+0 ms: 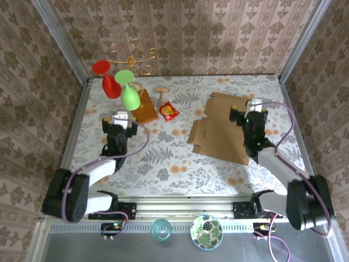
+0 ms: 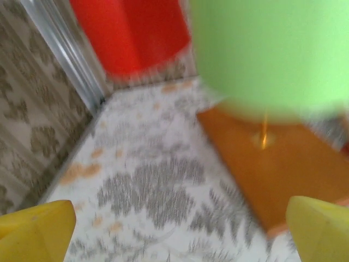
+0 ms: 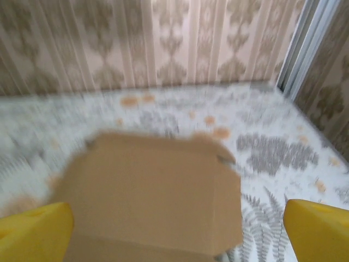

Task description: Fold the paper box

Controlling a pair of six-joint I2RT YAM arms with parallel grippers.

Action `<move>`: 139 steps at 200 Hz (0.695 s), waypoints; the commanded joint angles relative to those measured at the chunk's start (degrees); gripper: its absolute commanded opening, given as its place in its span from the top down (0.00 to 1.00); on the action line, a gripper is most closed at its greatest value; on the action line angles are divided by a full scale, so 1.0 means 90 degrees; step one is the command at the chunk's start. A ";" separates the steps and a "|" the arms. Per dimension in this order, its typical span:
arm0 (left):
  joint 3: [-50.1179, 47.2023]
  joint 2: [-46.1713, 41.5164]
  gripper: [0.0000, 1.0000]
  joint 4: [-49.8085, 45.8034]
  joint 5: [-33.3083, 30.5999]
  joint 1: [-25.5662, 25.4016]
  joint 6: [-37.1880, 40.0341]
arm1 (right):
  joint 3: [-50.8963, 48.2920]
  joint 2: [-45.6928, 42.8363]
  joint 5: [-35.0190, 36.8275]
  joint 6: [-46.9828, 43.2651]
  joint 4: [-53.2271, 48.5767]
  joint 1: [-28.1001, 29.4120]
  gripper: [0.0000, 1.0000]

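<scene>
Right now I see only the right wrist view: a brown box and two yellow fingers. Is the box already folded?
Observer: No. In the top view the box lies opened out as a sheet, not folded.
Operator: Where is the left end effector?
Observer: The left end effector is open, far to the left of the box, beside a wooden board.
Operator: Does anything lie near the box?
Observer: A small red-yellow packet lies to its left, apart from it.
</scene>
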 commanded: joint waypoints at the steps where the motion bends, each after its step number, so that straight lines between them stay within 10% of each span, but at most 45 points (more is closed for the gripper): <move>1: 0.1975 -0.0693 0.00 -0.4262 -0.0280 0.0043 -0.3131 | 0.1698 -0.0603 0.0635 0.2495 -0.3408 0.0052 0.00; 17: 0.2103 -0.0518 0.00 -0.4196 0.1661 0.0642 -0.5239 | 0.2370 -0.0617 0.0454 0.4673 -0.5527 -0.0092 0.00; 38: 0.2129 0.0351 0.24 -0.3252 0.3908 0.0927 -0.7067 | 0.2491 -0.0615 -0.1471 0.4376 -0.5589 -0.0276 0.02; 76: 0.2819 0.1139 0.35 -0.4936 0.3961 -0.0999 -0.8146 | 0.3233 -0.0065 -0.2700 0.4525 -0.7608 0.0249 0.46; 139: 0.2376 0.2876 0.41 -0.1979 0.4110 -0.2947 -1.0499 | 0.1452 -0.0988 -0.3884 0.5019 -0.7131 -0.0163 0.42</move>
